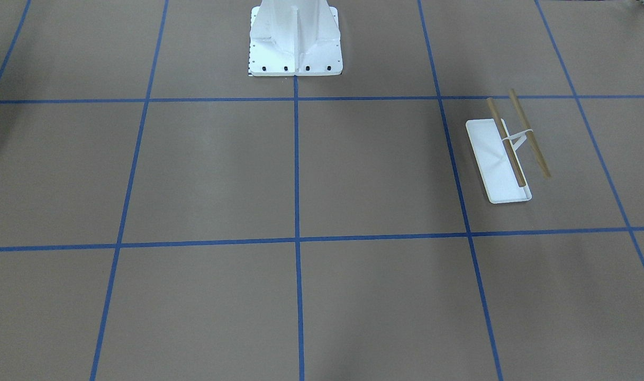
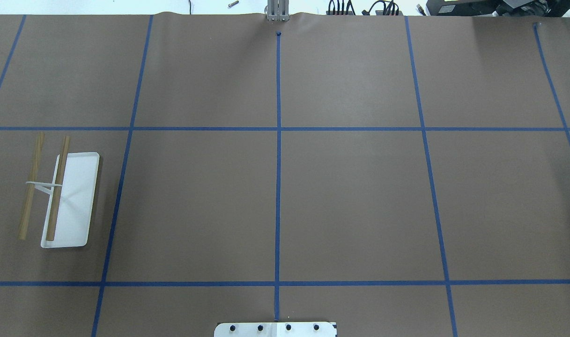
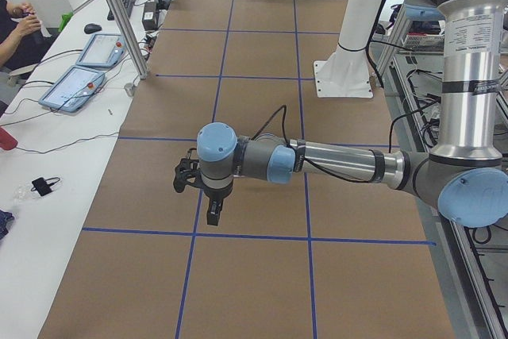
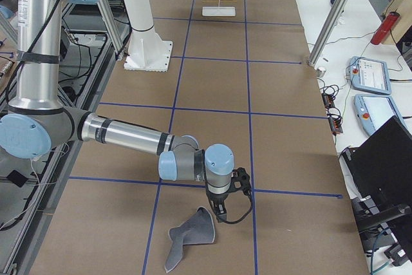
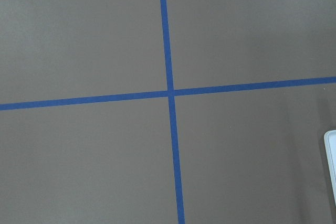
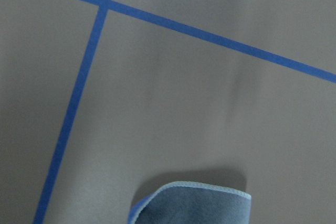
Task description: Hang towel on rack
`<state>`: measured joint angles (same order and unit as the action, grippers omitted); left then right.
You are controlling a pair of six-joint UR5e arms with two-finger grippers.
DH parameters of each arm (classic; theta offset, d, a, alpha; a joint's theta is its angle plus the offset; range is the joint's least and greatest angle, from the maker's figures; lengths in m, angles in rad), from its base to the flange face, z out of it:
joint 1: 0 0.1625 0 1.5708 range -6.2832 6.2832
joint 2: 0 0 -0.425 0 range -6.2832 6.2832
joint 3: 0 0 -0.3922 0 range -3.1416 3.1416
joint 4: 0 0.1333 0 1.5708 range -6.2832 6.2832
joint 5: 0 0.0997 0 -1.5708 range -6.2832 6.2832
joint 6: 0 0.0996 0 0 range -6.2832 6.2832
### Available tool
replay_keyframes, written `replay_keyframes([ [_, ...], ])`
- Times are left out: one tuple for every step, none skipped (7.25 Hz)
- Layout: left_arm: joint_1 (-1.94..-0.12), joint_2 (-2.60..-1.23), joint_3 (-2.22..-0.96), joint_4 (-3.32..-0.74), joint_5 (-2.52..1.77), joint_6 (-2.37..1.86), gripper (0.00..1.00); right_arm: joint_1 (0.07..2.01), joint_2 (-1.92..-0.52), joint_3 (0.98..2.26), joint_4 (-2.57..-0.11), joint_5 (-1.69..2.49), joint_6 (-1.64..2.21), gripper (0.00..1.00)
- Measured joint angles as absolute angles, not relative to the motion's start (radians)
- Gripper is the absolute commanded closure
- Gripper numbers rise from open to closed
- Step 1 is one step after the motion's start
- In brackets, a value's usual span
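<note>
Near table's [image 4: 212, 82] right end, towel [image 4: 190, 236] just beside right gripper [image 4: 218, 212], rack [image 2: 78, 187] well apart at left end, gripper state untellable.

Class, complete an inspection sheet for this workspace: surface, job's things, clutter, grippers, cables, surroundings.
Surface: brown paper with a blue tape grid.
Job's things: rack upright on the robot's left, rods bare; towel crumpled on the paper near the right gripper.
Clutter: nothing seen.
Grippers: left gripper above the paper; open or shut cannot be told for either.
Cables: black cable loops at the right wrist.
Surroundings: white pedestal; operator at a side desk.
</note>
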<state>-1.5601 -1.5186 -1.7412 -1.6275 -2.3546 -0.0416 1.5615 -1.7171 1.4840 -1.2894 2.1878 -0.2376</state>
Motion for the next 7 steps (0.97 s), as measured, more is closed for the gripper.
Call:
replay_keyframes([
  [-1.560,-1.519,-1.745,-1.628,-2.355,-0.042,0.01,1.559,-1.729,1.452,-1.261,2.173,-0.243,0.00],
  [-1.560,-1.519,-1.749,-1.628,-2.355,-0.043,0.01,1.552,-1.733,1.417,-1.248,2.173,-0.255,0.00],
  [-1.560,-1.520,-1.755,-1.628,-2.355,-0.044,0.01,1.545,-1.734,1.394,-1.244,2.192,-0.272,0.00],
  [-1.560,-1.520,-1.758,-1.628,-2.355,-0.044,0.01,1.533,-1.736,1.374,-1.243,2.214,-0.283,0.00],
  [-1.560,-1.520,-1.760,-1.628,-2.355,-0.044,0.01,1.516,-1.737,1.350,-1.243,2.225,-0.291,0.00],
  [-1.560,-1.521,-1.761,-1.628,-2.356,-0.044,0.01,1.498,-1.739,1.326,-1.243,2.223,-0.308,0.00],
  [-1.560,-1.522,-1.761,-1.628,-2.362,-0.044,0.01,1.486,-1.741,1.309,-1.245,2.211,-0.341,0.00],
])
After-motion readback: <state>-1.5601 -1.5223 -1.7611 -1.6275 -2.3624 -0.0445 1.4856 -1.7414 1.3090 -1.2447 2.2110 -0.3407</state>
